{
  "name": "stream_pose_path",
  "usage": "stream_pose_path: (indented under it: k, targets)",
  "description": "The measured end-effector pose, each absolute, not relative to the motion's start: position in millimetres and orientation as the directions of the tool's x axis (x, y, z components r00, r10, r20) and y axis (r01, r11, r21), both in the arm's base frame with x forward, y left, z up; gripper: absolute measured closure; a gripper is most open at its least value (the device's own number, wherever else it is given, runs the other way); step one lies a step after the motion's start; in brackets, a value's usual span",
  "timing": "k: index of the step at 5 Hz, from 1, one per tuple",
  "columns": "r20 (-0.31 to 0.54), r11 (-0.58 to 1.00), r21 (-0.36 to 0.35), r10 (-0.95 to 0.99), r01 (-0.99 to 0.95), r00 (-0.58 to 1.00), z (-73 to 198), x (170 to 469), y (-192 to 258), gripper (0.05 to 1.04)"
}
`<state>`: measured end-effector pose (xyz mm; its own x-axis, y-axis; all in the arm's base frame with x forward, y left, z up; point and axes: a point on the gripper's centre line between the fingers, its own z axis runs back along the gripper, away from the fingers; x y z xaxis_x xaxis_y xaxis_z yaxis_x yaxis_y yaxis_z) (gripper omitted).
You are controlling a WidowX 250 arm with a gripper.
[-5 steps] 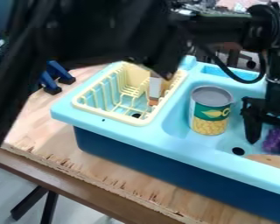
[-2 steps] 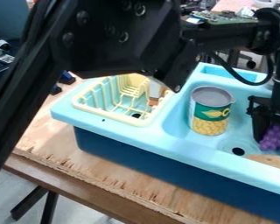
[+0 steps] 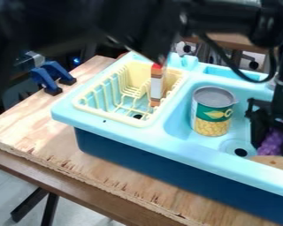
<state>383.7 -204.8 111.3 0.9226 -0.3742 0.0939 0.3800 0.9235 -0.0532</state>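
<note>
Clock positions refer to the camera view. The black two-finger gripper (image 3: 274, 145) is at 3 to 4 o'clock, low over the light-blue plastic toy sink (image 3: 123, 131). Its degree of opening cannot be determined. The bumpy purple object (image 3: 273, 141) is at the gripper, inside the basin; whether it is clamped or merely touched cannot be told. A flat tan object (image 3: 275, 162) lies at 6 o'clock of the purple object. The round dark drain hole (image 3: 241, 152) is at its 8 o'clock.

The cylindrical metal can with a green-and-yellow label (image 3: 213, 111) stands upright in the basin, at the gripper's 10 o'clock. At the can's 10 o'clock, the pale-yellow wire-form rack (image 3: 112, 115) holds an upright white-and-brown box with a red top (image 3: 157, 84).

The sink rests on the light plywood tabletop (image 3: 55, 152). Blue clamps (image 3: 48, 79) sit at 10 o'clock; the grey floor (image 3: 11, 187) shows at 7 to 8 o'clock.
</note>
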Motion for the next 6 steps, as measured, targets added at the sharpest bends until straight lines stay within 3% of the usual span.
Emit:
stream_pose_path:
  k: [1,2,4,5,6]
  targets:
    - [0.218,0.911,-0.06,-0.386,0.408,0.896,139,373,-205,0.324]
    - [0.292,0.909,-0.009,-0.396,0.417,0.871,163,354,-192,0.324]
    - [0.237,0.966,0.031,-0.257,0.257,0.937,202,281,-118,0.324]
    - [0.252,0.993,0.013,-0.114,0.114,0.961,218,253,-81,0.324]
    - [0.288,1.0,0.001,0.024,-0.025,0.957,231,244,-46,0.324]
